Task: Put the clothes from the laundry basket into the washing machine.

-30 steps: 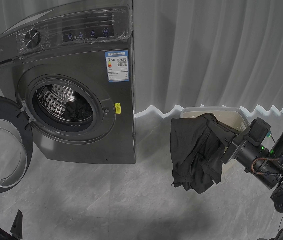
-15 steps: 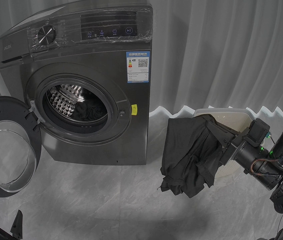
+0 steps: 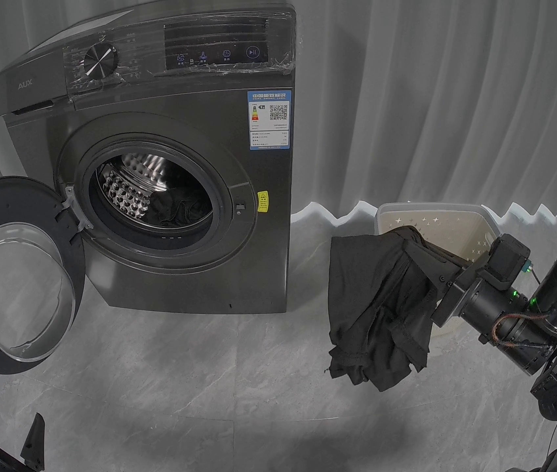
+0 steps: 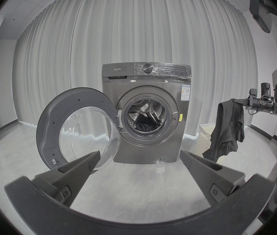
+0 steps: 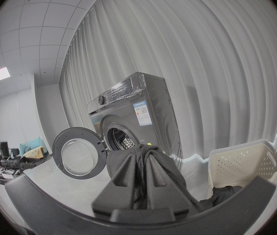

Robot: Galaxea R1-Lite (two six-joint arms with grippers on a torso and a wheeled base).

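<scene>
A dark garment (image 3: 377, 309) hangs in the air just in front of the laundry basket (image 3: 449, 227), clenched at its top by the right tool (image 3: 417, 242). It is held high, probably so the cloth clears the floor. The washing machine (image 3: 160, 99) stands well apart, its door (image 3: 16, 276) swung wide for loading and dark clothes (image 3: 177, 210) lying in the drum. The left tool (image 3: 8, 427) sits low, released and empty.

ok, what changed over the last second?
The view has shifted, so the camera moved, not the washing machine or laundry basket. The black garment swayed slightly at its hem. The right gripper stays shut on it; the left gripper stays open; the door still open.
</scene>
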